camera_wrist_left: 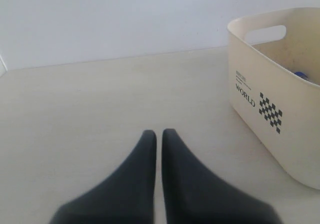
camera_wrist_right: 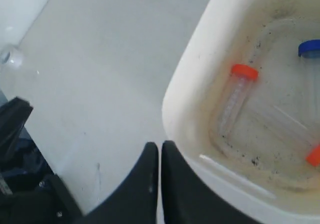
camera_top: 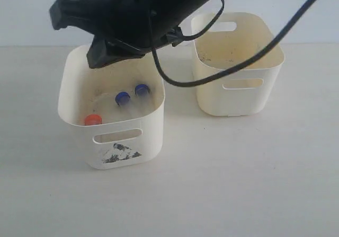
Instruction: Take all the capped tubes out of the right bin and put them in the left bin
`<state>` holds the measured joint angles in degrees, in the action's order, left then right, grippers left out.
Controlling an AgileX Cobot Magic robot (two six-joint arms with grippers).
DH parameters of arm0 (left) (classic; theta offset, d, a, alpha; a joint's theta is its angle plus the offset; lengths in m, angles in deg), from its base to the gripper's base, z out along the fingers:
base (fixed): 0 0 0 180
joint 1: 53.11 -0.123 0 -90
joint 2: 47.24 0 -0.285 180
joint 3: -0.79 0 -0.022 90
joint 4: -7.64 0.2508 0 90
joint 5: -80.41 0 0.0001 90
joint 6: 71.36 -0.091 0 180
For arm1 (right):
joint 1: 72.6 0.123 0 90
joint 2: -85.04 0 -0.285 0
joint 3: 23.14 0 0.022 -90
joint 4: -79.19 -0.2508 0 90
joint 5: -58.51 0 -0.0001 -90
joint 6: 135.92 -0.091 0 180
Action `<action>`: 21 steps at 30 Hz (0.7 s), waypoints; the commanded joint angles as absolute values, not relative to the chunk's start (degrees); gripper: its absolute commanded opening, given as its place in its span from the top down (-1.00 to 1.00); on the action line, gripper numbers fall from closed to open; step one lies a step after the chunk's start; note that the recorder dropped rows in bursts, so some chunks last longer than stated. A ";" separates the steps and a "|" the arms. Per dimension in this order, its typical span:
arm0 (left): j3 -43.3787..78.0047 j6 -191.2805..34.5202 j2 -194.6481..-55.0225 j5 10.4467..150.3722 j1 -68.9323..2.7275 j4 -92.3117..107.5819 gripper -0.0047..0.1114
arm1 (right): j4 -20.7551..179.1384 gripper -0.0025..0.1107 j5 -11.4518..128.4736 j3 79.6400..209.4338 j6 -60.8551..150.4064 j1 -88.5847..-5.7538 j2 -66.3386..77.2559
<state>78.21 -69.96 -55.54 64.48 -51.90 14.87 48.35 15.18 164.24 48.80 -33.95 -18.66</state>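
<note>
The left bin (camera_top: 111,141), marked by a torn sticker on its front, holds capped tubes: at least two orange-red caps (camera_top: 93,120) and two blue caps (camera_top: 123,97) (camera_top: 141,89). No tubes show in the right bin (camera_top: 238,96). My right arm reaches across over the left bin, and the right gripper (camera_top: 99,59) hangs by its back left rim. In the right wrist view this gripper (camera_wrist_right: 160,146) is shut and empty, just outside the bin's rim (camera_wrist_right: 185,108), with an orange-capped tube (camera_wrist_right: 235,98) lying inside. My left gripper (camera_wrist_left: 159,134) is shut, empty and low over the table.
A black cable (camera_top: 222,70) loops from the right arm over the right bin. In the left wrist view a cream bin (camera_wrist_left: 270,108) printed with WORLD and a checked diamond stands to one side, a blue bit (camera_wrist_left: 300,75) showing inside. Part of the other arm (camera_wrist_right: 20,174) shows in the right wrist view.
</note>
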 commanded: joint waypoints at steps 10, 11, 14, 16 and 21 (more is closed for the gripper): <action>78.00 -69.29 -55.43 65.43 -51.96 14.49 0.84 | 79.19 0.93 1.62 164.23 27.10 -11.35 0.23; 78.00 -69.29 -55.43 65.43 -51.96 14.49 0.84 | 80.13 0.93 0.52 164.23 26.06 -10.58 1.27; 78.00 -69.29 -55.43 65.43 -51.96 14.49 0.84 | 87.53 0.93 -2.75 161.41 20.77 -6.27 7.67; 78.00 -69.29 -55.43 65.43 -51.96 14.49 0.84 | 94.71 0.93 -3.11 156.02 14.26 -5.79 12.83; 78.00 -69.29 -55.43 65.43 -51.96 14.49 0.84 | 103.07 0.93 -4.07 153.97 5.18 -5.79 22.04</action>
<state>78.21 -69.96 -55.54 64.48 -51.90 14.87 101.14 -4.52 154.19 6.22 -5.89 19.42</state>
